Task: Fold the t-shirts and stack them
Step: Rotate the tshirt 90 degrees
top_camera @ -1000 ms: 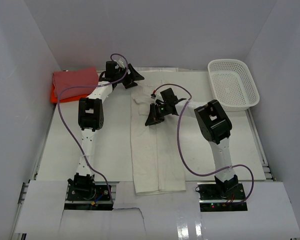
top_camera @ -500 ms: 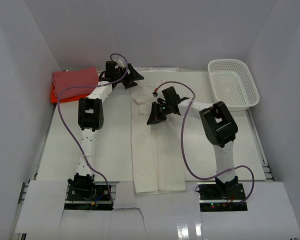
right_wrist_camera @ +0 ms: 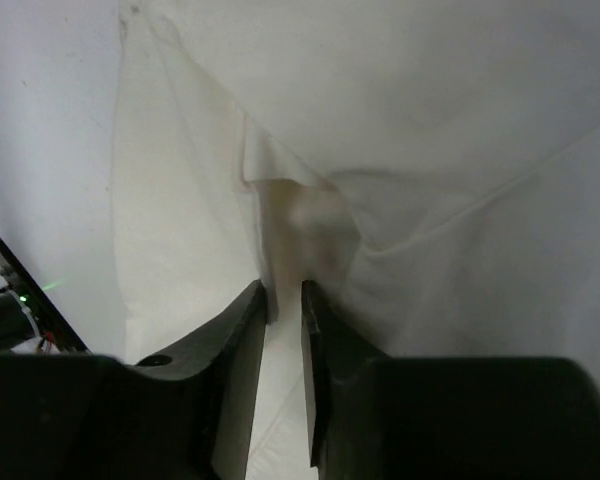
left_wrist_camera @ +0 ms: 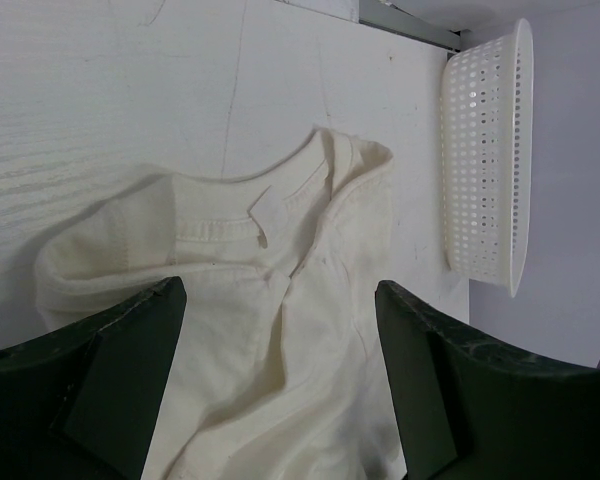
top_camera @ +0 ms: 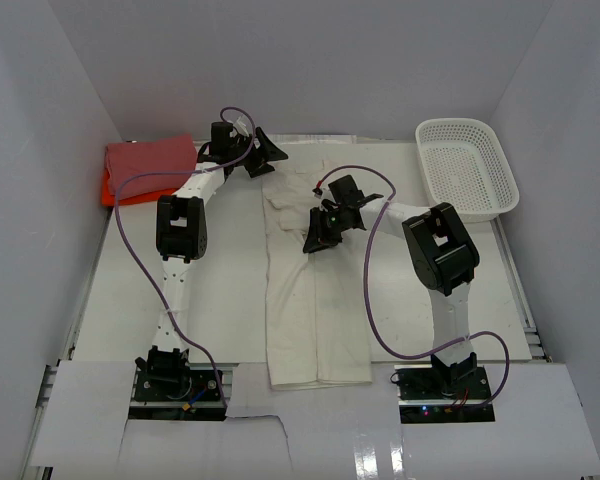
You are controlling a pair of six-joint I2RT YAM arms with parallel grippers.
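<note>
Hovering over collar of cream t-shirt (top_camera: 315,310) (left_wrist_camera: 280,390), far centre: left gripper (top_camera: 265,150) (left_wrist_camera: 277,295), jaws wide apart, nothing held. Right gripper (top_camera: 315,240) (right_wrist_camera: 283,290) low on shirt's upper part, jaws nearly together, puckered fold at tips; clamped or not, cannot tell. Pink-red t-shirt (top_camera: 150,157) folded atop orange t-shirt (top_camera: 110,192), far left. Basket (top_camera: 500,190) far right.

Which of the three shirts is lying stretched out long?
The cream shirt, running down the middle of the table. The pink-red shirt and the orange shirt under it sit folded in the far left corner.
</note>
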